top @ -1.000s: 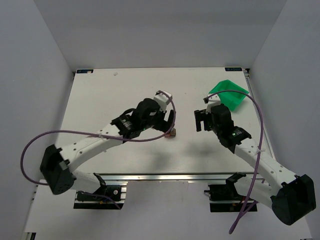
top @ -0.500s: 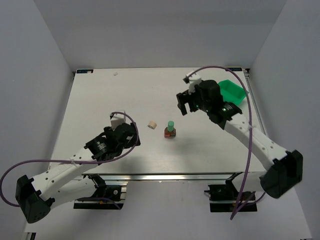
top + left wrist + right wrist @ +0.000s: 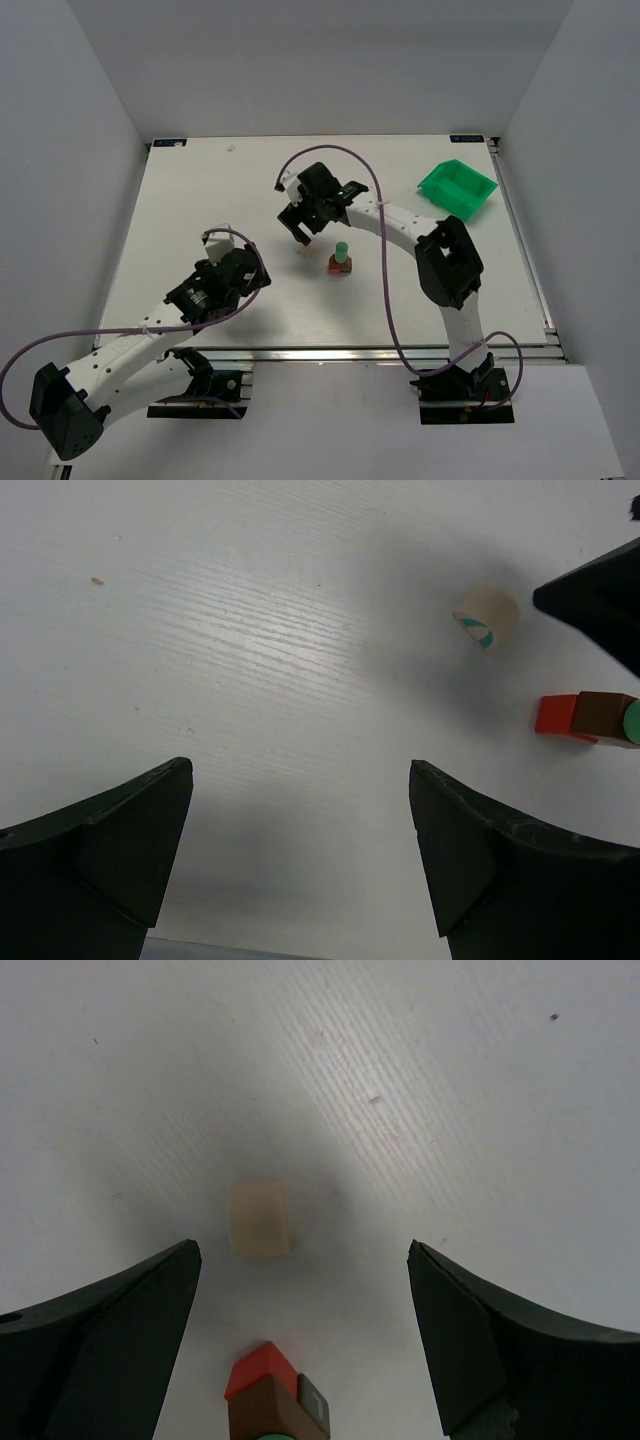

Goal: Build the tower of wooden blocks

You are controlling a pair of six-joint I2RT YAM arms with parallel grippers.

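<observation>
Right hand (image 3: 301, 1248), spread, hovers over cream block (image 3: 260, 1220) beside tower (image 3: 341, 262); left hand (image 3: 300, 765) spread; bin (image 3: 458, 186) well apart.

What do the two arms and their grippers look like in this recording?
The left arm and right arm have white links and black joint housings. A thin purple cable loops loosely along each. The left gripper and right gripper each have two dark, wedge-shaped fingers.

Bare worktop (image 3: 200, 190) lies open around the cream block (image 3: 260, 1220), except where the wood block tower (image 3: 275, 1400) stands near. The right pincer (image 3: 302, 1260), spread wide, hangs over both. The green bin (image 3: 457, 187) sits well apart.
</observation>
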